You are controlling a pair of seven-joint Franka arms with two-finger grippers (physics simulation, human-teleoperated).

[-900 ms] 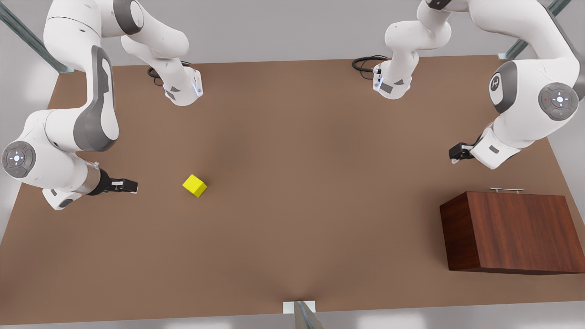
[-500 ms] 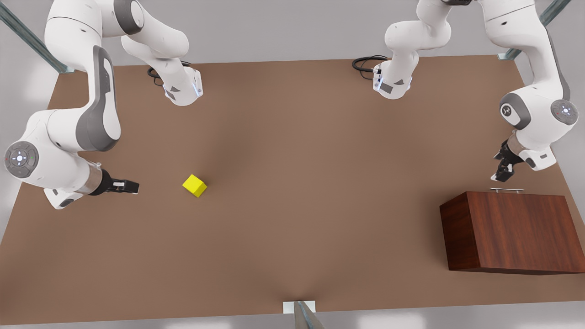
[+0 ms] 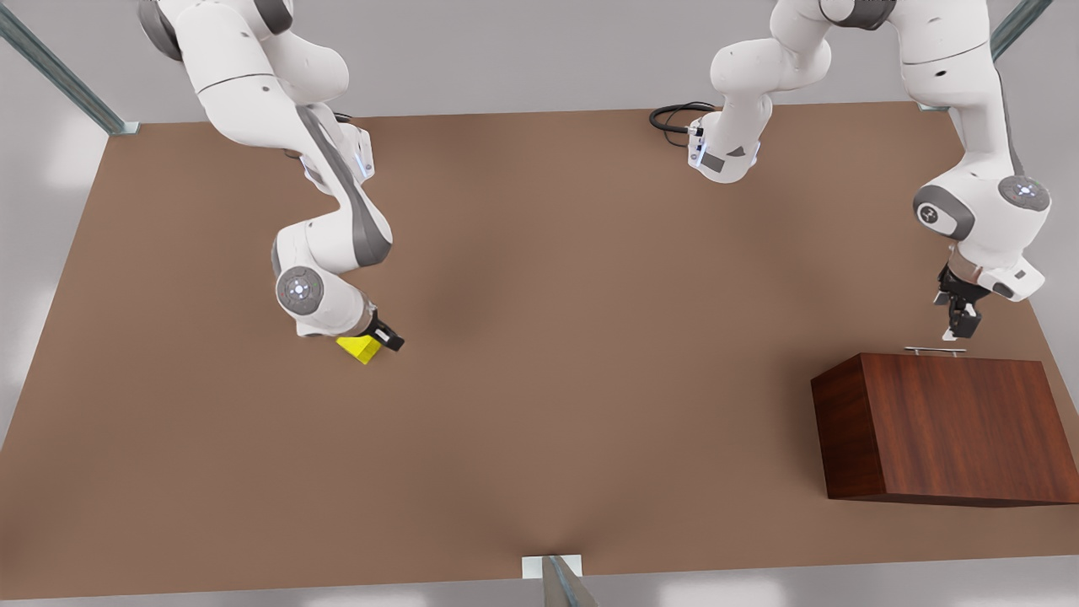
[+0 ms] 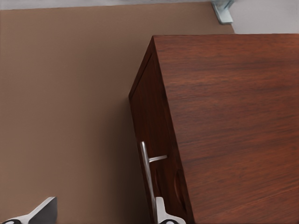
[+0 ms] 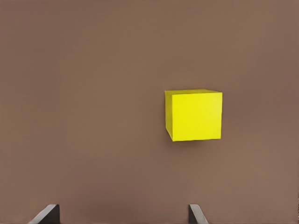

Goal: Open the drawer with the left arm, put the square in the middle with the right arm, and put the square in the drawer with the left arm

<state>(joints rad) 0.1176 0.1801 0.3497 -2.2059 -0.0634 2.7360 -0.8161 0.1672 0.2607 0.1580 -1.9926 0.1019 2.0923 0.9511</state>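
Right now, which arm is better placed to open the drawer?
Left. The left gripper hovers open, close above the drawer's handle; the right gripper is far off, over the yellow cube.

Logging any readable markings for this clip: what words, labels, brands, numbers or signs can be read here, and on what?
None legible.
Wooden box, its drawer handle, yellow cube and table: no writing.
Arm joint caps: small lit marks, not readable as text.
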